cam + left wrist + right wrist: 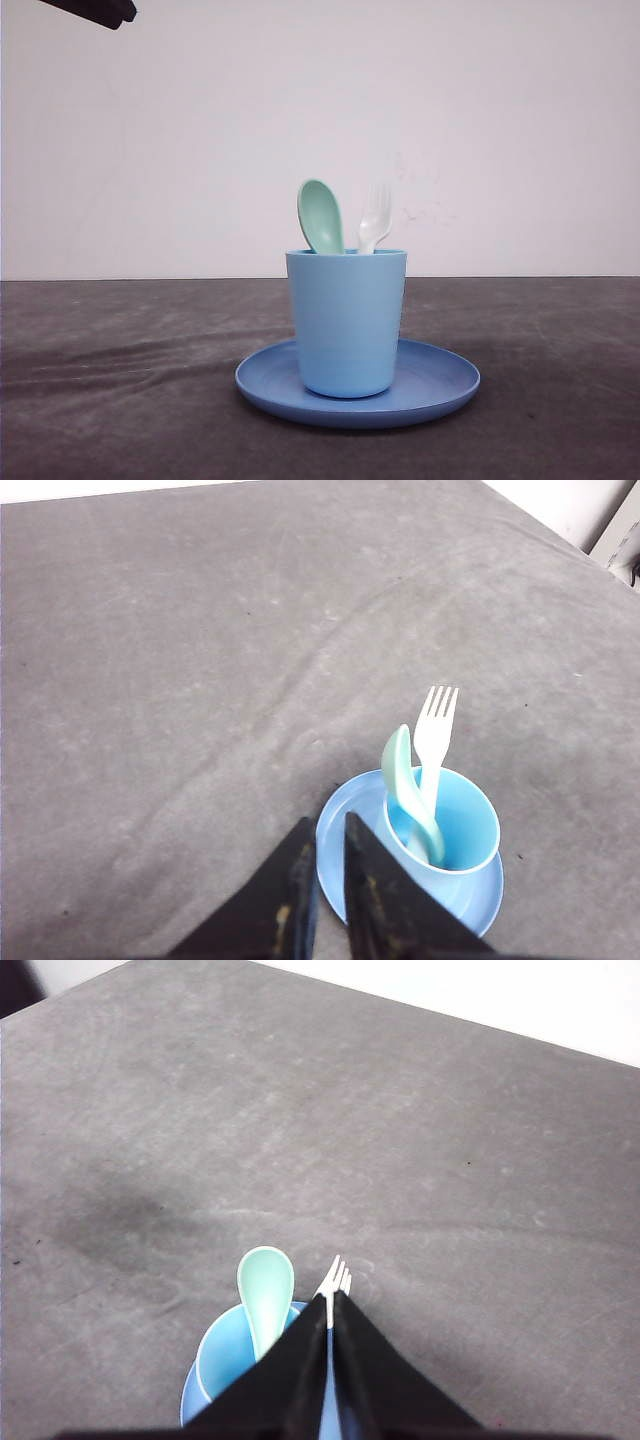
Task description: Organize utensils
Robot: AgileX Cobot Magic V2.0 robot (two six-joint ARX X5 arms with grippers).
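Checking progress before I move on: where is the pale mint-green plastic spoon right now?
In the front view, the pale mint-green plastic spoon stands bowl-up in the light blue cup, left of the white plastic fork; the cup sits on the round blue plate.

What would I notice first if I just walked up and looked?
A light blue cup standing upright on a round blue plate, in the middle of the dark grey table. A mint-green spoon and a white fork stick up out of it, spoon on the left.
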